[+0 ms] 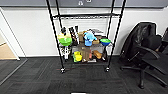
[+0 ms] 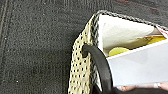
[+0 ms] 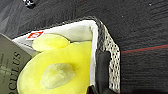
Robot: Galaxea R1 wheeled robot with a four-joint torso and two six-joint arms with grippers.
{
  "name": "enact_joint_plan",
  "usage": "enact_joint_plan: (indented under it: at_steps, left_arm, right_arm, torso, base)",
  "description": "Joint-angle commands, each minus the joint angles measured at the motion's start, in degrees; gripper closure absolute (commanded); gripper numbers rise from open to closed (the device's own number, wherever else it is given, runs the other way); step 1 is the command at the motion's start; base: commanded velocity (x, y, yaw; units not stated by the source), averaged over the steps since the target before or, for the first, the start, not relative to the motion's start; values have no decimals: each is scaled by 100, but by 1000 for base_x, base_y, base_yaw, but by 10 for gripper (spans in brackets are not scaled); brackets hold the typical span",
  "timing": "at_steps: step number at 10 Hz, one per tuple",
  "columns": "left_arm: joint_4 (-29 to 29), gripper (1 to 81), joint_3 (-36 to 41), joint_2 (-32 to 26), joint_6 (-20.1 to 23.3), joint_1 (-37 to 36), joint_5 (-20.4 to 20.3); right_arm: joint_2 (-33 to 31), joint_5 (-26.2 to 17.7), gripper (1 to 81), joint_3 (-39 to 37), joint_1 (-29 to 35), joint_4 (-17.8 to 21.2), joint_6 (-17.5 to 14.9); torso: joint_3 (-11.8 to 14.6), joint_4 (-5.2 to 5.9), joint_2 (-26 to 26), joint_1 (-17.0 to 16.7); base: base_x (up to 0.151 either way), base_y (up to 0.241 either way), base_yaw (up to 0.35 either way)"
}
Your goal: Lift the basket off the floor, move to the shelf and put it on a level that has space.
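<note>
The basket [image 2: 82,65] has cream speckled woven sides and a white lining. It holds a yellow plush item [image 3: 57,70] and a grey-white box [image 2: 140,65]. Dark grey carpet floor [image 2: 35,45] lies beneath it. In the left wrist view its black handle [image 2: 100,67] arches up into my left gripper [image 2: 105,90]. The other handle [image 3: 101,72] runs into my right gripper [image 3: 96,90]. Ahead in the head view stands the shelf [image 1: 85,37], a black-poled wire rack on wheels. Its upper wire level [image 1: 85,16] is bare.
The tier below carries green bowls [image 1: 65,40], a blue toy [image 1: 88,38] and cardboard boxes; the lowest tier [image 1: 85,56] is crowded too. A black office chair [image 1: 150,52] stands to the right. At the left edge is tan wooden flooring [image 1: 6,52]. Carpet [image 1: 75,80] stretches between me and the rack.
</note>
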Motion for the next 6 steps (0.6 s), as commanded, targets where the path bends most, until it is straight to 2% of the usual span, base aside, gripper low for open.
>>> enact_joint_plan:
  at_steps: [1,5,6]
  left_arm:
    - [-88,811,40,-62,-50,-718,204]
    - [-333,811,136,-123,-58,-543,292]
    - [-351,811,285,-210,-58,-507,292]
  right_arm:
    - [7,-184,811,116,656,45,-29]
    - [-28,-132,811,125,604,115,226]
    - [-45,-105,811,169,594,133,349]
  torso:
    - [0,0,0,0]
    - [0,0,0,0]
    - [0,0,573,-369]
  base:
    - [0,0,0]
    - [0,0,0]
    - [0,0,0]
